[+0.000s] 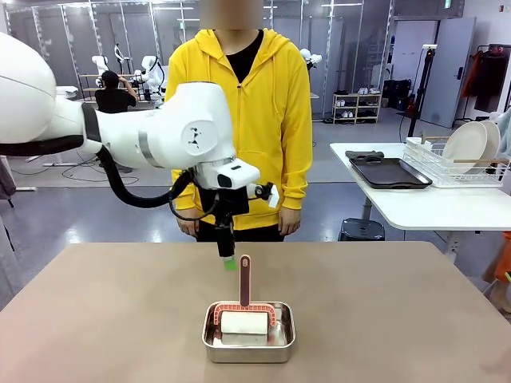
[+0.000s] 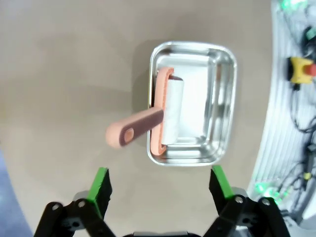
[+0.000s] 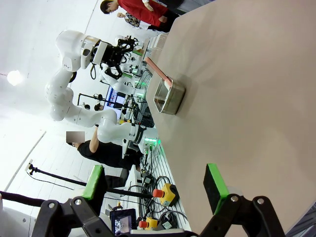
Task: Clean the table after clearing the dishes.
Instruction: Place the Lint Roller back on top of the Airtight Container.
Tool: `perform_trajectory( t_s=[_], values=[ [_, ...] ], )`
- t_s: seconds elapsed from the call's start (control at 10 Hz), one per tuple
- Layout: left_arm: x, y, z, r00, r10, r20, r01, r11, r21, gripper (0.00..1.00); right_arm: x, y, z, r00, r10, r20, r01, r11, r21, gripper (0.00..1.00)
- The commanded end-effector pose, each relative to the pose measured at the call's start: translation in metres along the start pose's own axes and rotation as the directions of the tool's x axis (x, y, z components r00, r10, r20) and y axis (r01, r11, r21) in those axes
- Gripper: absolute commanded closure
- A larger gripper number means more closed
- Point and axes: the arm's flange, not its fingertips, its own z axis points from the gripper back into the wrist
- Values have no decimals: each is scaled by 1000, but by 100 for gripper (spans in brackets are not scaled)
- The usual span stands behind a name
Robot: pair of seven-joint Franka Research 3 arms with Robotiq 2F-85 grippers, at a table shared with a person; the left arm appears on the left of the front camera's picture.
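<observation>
Table cleaning gear sits near the front middle of the taupe surface (image 1: 96, 319): a steel pan (image 1: 248, 343) holding a lint roller (image 1: 244, 319), its white roll lying in the pan and its pink handle (image 1: 244, 279) sticking up and out over the pan's far rim. You can see the left gripper (image 1: 229, 262) just beyond that handle, a little above the pan's far side, its jaws clear of the handle. From the left wrist view, the jaws stand wide, green pads (image 2: 100, 183) spread to either side with nothing between them, and the pan (image 2: 224, 98) with the roller (image 2: 170, 116) lies straight ahead of them. In the right wrist view, the right gripper (image 3: 155, 190) has its jaws wide too, empty, off the surface's edge and well apart from the pan (image 3: 168, 98). A person in a yellow hoodie (image 1: 251, 120) stands beyond the pan at the far edge. Off to the pan's far right, you have a white side table (image 1: 415, 203) with a dark tray (image 1: 387, 171) and plates (image 1: 471, 144) in a wire rack (image 1: 455, 167).
</observation>
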Motion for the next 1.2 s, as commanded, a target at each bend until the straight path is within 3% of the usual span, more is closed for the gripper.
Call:
perform_trajectory(
  t_s=[0.0,0.2,0.3,0.4,1.1],
  values=[
    [-37,-6,22,977,192,96,-191,981,-20,0,0,3,-1,1000,4,1,-4,1000,0,0],
    [-79,-13,46,944,255,209,-256,966,-26,0,0,3,-1,1000,4,1,-4,1000,0,0],
    [-89,-17,47,958,189,217,-192,981,-6,0,0,3,-1,1000,4,1,-4,1000,0,0],
    [-58,7,46,961,231,150,-227,973,-40,0,0,3,-1,1000,4,1,-4,1000,0,0],
    [-58,7,46,961,231,150,-227,973,-40,0,0,3,-1,1000,4,1,-4,1000,0,0]
  ],
)
